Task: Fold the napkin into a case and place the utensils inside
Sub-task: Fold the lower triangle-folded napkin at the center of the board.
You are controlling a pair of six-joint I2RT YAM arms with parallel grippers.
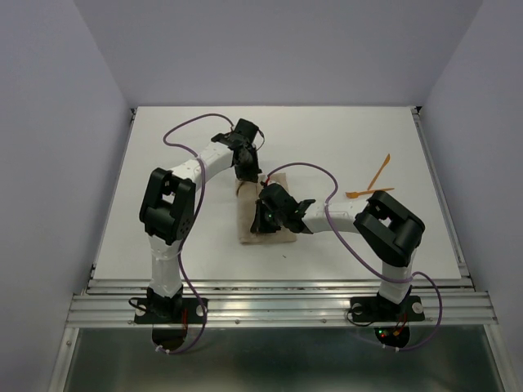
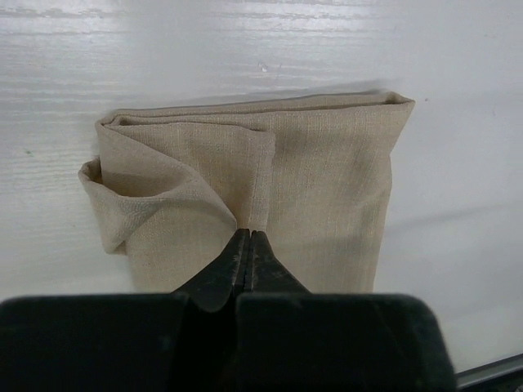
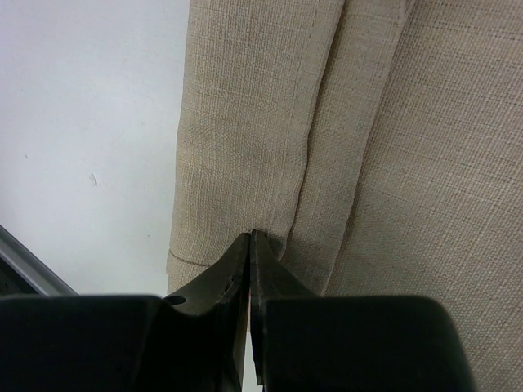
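The tan-beige napkin lies folded into a narrow layered oblong at the table's middle. My left gripper is at its far end, shut on the hemmed edge of a top flap; the cloth bunches into a loose fold at the left. My right gripper is over the napkin's near half, shut on a hem of the cloth, which puckers at the tips. Two orange utensils lie to the right, one long piece and one spoon-like piece, apart from both grippers.
Purple cables loop over both arms. The white table has a raised rail along its right side and a metal rail at the near edge. Grey walls surround it.
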